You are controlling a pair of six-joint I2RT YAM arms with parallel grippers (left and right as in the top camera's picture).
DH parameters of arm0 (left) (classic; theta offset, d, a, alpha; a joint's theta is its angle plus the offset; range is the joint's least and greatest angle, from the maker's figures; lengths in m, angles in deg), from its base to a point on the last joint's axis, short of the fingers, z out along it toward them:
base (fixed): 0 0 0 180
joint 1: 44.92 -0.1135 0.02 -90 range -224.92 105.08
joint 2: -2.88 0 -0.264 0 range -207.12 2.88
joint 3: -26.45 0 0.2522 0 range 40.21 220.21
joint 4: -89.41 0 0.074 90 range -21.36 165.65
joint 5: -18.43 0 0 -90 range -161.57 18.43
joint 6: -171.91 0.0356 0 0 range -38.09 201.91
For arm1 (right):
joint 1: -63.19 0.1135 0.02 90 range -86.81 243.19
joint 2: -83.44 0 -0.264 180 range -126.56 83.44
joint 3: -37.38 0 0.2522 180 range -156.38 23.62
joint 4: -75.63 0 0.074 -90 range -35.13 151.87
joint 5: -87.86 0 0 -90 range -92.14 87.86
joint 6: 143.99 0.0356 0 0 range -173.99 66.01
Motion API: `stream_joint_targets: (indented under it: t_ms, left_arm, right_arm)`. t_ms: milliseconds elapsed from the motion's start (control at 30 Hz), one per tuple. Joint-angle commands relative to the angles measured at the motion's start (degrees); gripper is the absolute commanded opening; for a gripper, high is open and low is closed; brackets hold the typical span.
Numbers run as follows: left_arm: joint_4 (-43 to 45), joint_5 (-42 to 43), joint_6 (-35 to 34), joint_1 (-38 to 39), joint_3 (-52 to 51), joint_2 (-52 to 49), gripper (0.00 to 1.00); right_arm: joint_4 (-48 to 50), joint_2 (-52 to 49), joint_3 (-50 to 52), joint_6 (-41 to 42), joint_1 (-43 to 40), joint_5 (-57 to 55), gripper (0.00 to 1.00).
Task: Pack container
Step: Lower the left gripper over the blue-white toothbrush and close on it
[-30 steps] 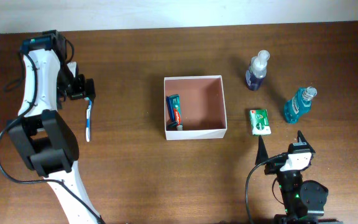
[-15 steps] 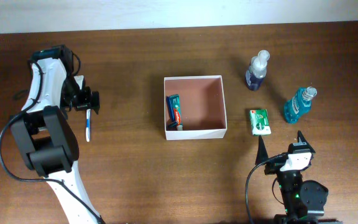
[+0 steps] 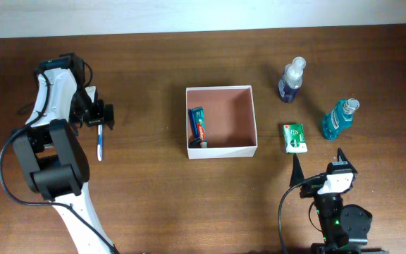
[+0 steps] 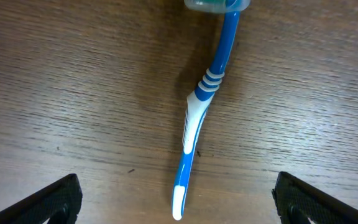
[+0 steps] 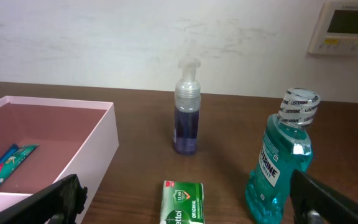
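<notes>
Done so far: two things are packed. A toothpaste tube point(image 3: 198, 125) and a slim blue item lie inside the container point(image 3: 220, 150), along its left wall.
Container: it sits near the middle of the table point(image 3: 154, 197). Most of its reddish floor is bare, so there is lots of room.
Left to pack: I think four things are not in yet. A blue toothbrush point(image 3: 100, 141) lies flat near the left edge of the table. A purple pump bottle point(image 3: 292, 79), a blue-green mouthwash bottle point(image 3: 339, 118) and a small green box point(image 3: 295, 137) are on the right side, beside the container but not in it.
How far along: it looks like the job has only just started.
Left hand point(image 3: 97, 113): its fingers are spread as wide as they go. It holds nothing. It hangs right over the toothbrush, with a finger on each side of the handle and not touching it.
Right hand point(image 3: 318, 162): also wide open and holding nothing. It waits near the front edge of the table, just in front of the green box, pointing at the two bottles.
Next step, my guess: the left hand closes on the toothbrush.
</notes>
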Motion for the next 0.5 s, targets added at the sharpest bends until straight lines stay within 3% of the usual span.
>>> stream_joint_targets:
  t_ms: [0, 467]
  left_arm:
    - [0.9, 0.3, 0.5, 0.0, -2.3, 0.9, 0.99]
    - [2.7, 0.3, 0.5, -0.1, -3.3, 0.9, 0.99]
  right_arm:
    - [-0.3, 0.5, 0.3, 0.2, -0.4, 0.2, 0.98]
    - [-0.3, 0.5, 0.3, 0.2, -0.4, 0.2, 0.98]
